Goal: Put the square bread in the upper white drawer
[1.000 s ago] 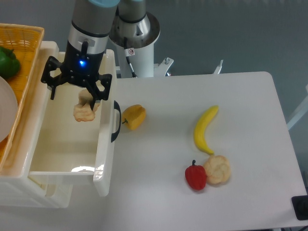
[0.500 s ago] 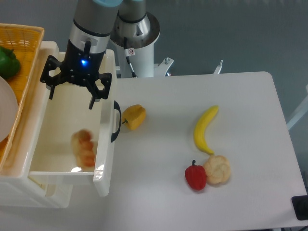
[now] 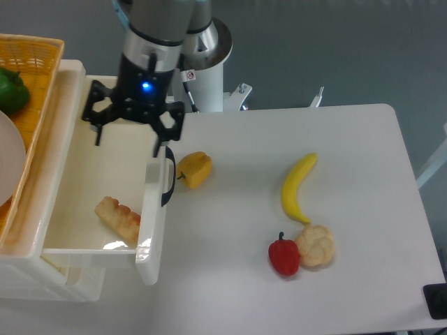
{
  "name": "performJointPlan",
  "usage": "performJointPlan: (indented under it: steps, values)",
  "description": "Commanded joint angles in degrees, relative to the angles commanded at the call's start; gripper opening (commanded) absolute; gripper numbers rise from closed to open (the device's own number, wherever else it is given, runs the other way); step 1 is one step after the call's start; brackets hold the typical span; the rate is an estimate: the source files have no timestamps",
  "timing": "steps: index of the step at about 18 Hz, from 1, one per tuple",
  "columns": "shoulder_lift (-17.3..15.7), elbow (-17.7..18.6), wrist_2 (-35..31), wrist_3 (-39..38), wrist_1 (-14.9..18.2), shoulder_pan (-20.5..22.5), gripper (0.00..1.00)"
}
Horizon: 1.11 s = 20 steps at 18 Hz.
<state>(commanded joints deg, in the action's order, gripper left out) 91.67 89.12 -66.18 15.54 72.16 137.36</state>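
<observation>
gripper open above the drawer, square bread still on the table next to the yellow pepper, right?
No. The fixed camera shows the square bread lying inside the upper white drawer, not on the table by the yellow pepper. The gripper is open above the drawer.

From my remote station, I see the single grey-and-silver arm reaching down from the top of the frame, its wrist held tilted with a small blue light glowing on the housing. The black two-finger gripper (image 3: 129, 139) points down at a slant, its dark fingers (image 3: 97, 132) spread wide apart with nothing between them. Black angular brackets flare out on both sides of the wrist above the fingers.
</observation>
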Motion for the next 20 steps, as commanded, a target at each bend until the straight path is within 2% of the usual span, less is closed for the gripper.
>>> performJointPlan:
  steps: [3, 6, 9, 12, 13, 16, 20]
  values:
    - [0.26, -0.26, -1.22, 4.31, -0.09, 2.47, 1.00]
    - [0.35, -0.35, -8.50, 9.31, -0.09, 3.17, 1.00]
    - [0.79, -0.35, -17.20, 17.83, -0.26, 3.18, 1.00]
    - [1.23, -0.18, -21.08, 20.93, -2.54, 3.53, 1.00]
    - [1.75, -0.26, -21.70, 21.54, -2.98, 3.96, 1.00]
    - [3.77, -0.70, -25.03, 29.61, -2.99, 5.02, 1.00]
    - [6.41, -0.27, -30.23, 30.95, -3.16, 5.02, 1.00]
